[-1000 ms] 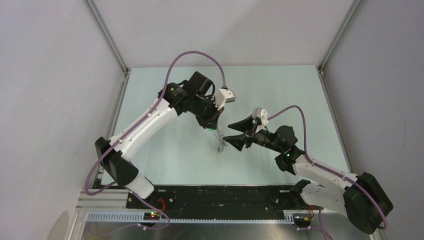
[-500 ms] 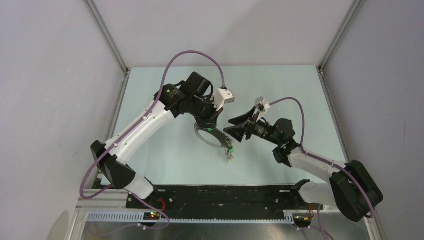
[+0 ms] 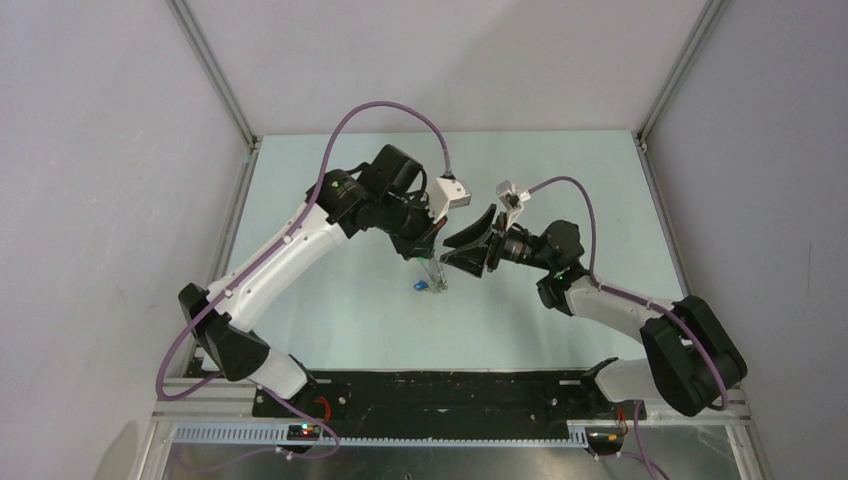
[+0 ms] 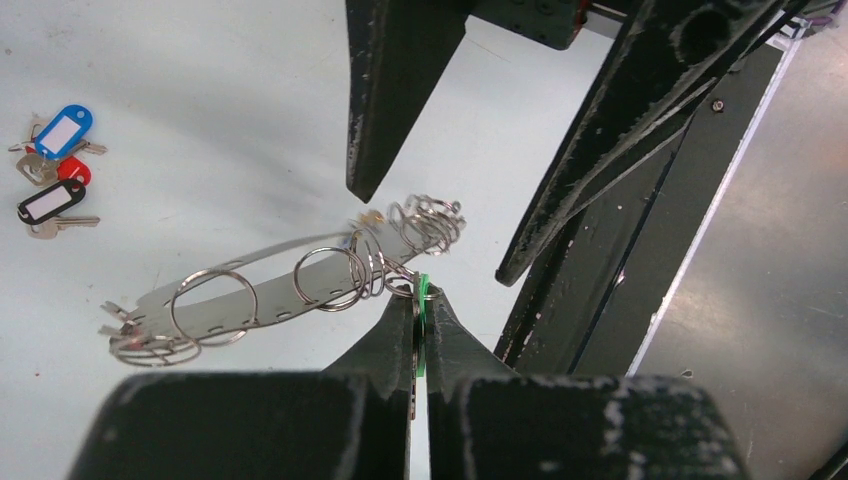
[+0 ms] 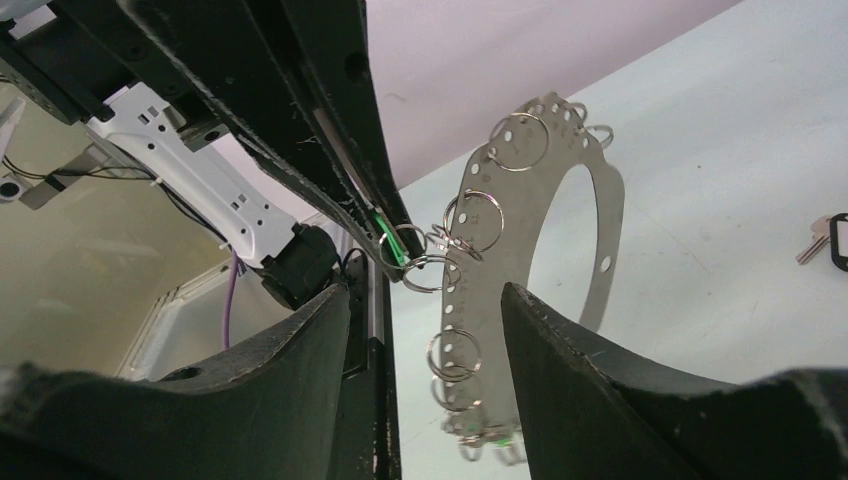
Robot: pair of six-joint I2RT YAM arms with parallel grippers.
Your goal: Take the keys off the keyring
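Pale blue-green counter (image 3: 330, 320); two arms meet over its middle.

Flat grey perforated metal hoop, the keyring (image 5: 545, 140): one; hangs in the air above mid-counter, plane near upright.

Left tool (image 4: 418, 300) clamped shut on a small green tab (image 4: 423, 285) caught at a split ring on the hoop's rim; hoop hangs from that pinch.

Right tool (image 5: 425, 300) open, holding nothing; hoop straight ahead of it, rim rings between its fingers, long axis running away; right arm is free, so judged the puller.

Split rings (image 5: 475, 215) along rim: at least four.

Loose coloured-headed silver keys (image 4: 55, 165) lying mid-counter: three heads, blue, red, black; keys on the hoop: cannot tell.
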